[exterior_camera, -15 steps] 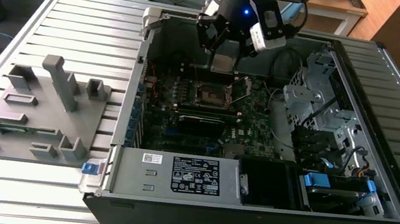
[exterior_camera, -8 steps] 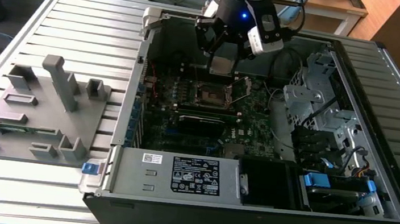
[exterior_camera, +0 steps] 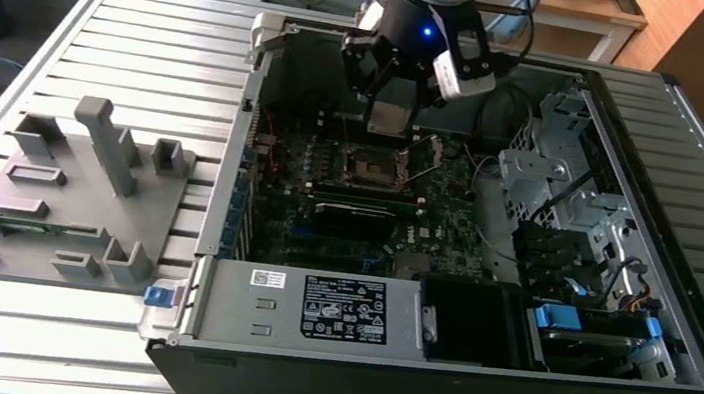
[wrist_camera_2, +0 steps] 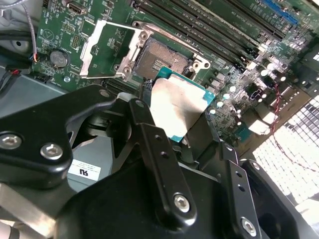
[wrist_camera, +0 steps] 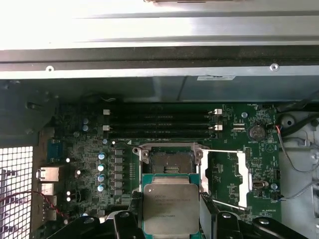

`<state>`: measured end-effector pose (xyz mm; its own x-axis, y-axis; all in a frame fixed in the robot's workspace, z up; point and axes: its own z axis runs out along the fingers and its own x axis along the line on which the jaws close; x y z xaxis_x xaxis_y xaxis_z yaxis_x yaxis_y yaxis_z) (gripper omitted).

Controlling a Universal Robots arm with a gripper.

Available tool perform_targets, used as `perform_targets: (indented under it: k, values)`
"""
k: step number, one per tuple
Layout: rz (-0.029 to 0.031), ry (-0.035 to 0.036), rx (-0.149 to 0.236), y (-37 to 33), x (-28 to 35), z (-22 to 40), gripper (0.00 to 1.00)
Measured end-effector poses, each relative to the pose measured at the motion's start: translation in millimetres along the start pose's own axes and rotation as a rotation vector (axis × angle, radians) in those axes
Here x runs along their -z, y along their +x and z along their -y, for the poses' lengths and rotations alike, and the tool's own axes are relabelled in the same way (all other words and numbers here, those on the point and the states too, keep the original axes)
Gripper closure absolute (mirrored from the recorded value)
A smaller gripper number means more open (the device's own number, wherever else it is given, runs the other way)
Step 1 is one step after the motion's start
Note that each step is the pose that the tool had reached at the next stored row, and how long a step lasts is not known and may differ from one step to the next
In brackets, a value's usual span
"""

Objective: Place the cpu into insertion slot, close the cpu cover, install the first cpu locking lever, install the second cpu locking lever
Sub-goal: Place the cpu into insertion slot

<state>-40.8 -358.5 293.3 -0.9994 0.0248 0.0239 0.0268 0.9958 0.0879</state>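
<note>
My gripper point(exterior_camera: 390, 111) hangs inside the open computer case, shut on the cpu point(wrist_camera: 171, 208), a flat square chip with a dull silver top and green edge. The chip is held by two opposite edges between the black fingers point(wrist_camera_2: 144, 122), a little above the motherboard and just to one side of the insertion slot point(wrist_camera: 171, 160). The slot point(wrist_camera_2: 162, 59) shows its dark bare centre inside a silvery rim. The cpu cover point(wrist_camera_2: 107, 50) is swung open and stands beside the slot; I also see the cover point(wrist_camera: 242, 179) edge-on in the first wrist view. Thin lever wires point(wrist_camera: 222, 151) stick out near it.
Long black memory slots point(wrist_camera: 159, 124) run beside the socket. The case walls point(exterior_camera: 241, 143) enclose the board, with a labelled power supply point(exterior_camera: 311, 308) at the front and a drive cage point(exterior_camera: 568, 193) on the exterior view's right. A grey parts fixture point(exterior_camera: 71, 188) lies outside the case on the slatted table.
</note>
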Motion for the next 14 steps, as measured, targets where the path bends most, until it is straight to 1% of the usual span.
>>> perform_targets:
  k: [2, 14]
  values:
    - [0.0003, -0.0001, 0.0, 0.3, -1.5, 0.1, 0.46]
    - [0.0011, -0.0001, 0.0, 1.0, -4.0, 0.4, 0.46]
